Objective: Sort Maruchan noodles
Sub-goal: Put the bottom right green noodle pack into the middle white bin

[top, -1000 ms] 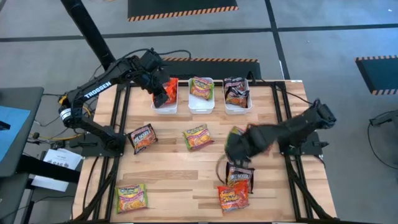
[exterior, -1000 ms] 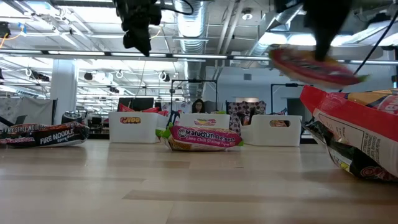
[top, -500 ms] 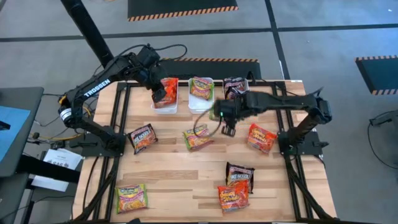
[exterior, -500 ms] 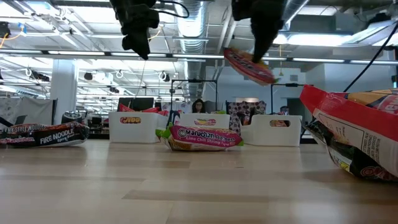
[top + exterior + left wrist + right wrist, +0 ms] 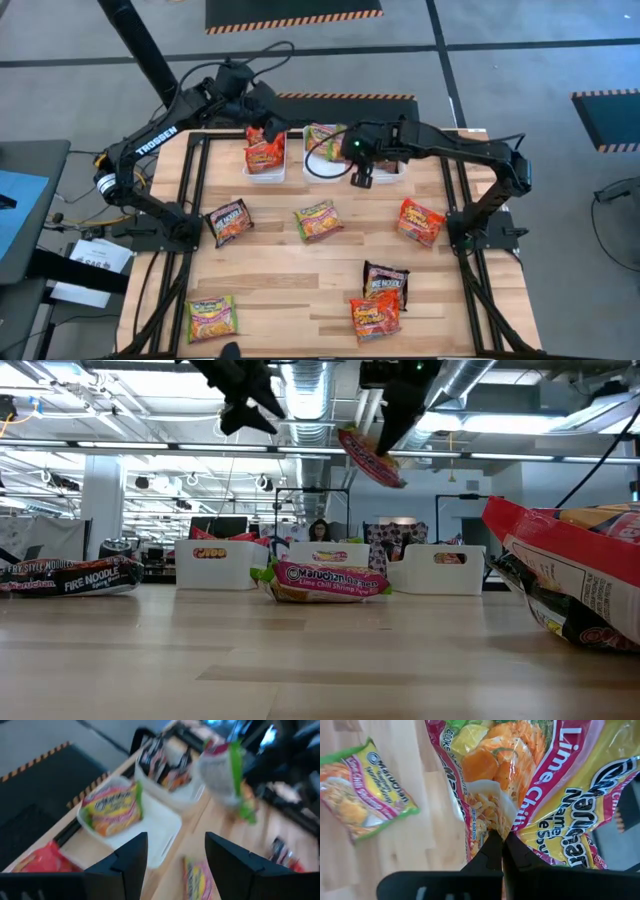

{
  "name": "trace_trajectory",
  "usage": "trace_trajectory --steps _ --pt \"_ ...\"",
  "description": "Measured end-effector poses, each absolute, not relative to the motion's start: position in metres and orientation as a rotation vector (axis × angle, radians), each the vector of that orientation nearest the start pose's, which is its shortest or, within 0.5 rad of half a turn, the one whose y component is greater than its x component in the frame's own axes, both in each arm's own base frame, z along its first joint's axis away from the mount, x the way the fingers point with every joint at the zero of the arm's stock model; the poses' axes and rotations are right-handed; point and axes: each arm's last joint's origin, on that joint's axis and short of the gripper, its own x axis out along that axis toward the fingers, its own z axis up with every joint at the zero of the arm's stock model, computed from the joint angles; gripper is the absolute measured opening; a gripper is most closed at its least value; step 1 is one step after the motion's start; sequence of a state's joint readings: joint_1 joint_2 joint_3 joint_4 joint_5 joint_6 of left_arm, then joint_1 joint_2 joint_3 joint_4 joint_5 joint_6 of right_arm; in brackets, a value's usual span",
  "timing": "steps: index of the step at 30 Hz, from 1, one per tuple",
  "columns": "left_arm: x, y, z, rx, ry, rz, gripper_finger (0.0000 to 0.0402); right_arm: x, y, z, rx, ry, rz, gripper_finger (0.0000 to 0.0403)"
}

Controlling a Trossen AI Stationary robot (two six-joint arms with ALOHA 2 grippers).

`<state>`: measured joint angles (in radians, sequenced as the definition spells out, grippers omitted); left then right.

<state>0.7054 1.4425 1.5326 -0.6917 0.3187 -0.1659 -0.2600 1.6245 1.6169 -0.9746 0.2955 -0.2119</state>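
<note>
Two grippers above the white bins [image 5: 322, 168], right gripper [image 5: 501, 851] clenched on a lime chili noodle packet [image 5: 530, 790], left gripper [image 5: 175, 860] released, holding nothing.

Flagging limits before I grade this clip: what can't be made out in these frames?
- High view: the right gripper and arm cover the right bin and the held green packet, so the contents are hidden.
- Low view: bin walls hide what lies inside.
- Left wrist view: motion blur makes packet labels unreadable.
- Low view: the near red packet is cut off by the edge.
</note>
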Motion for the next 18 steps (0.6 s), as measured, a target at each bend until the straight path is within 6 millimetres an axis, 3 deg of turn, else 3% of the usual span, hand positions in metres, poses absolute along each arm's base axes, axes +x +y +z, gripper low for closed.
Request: trace_trajectory --steps 13,18 --pt "0.255 0.182 0.41 -0.533 0.292 0.402 0.0183 0.321 -0.105 0.35 -0.39 1.028 -0.362 0.0004" --pt "0.272 0.181 0.401 -0.582 0.291 0.385 0.0183 0.321 -0.108 0.35 -0.406 1.035 -0.359 0.0005"
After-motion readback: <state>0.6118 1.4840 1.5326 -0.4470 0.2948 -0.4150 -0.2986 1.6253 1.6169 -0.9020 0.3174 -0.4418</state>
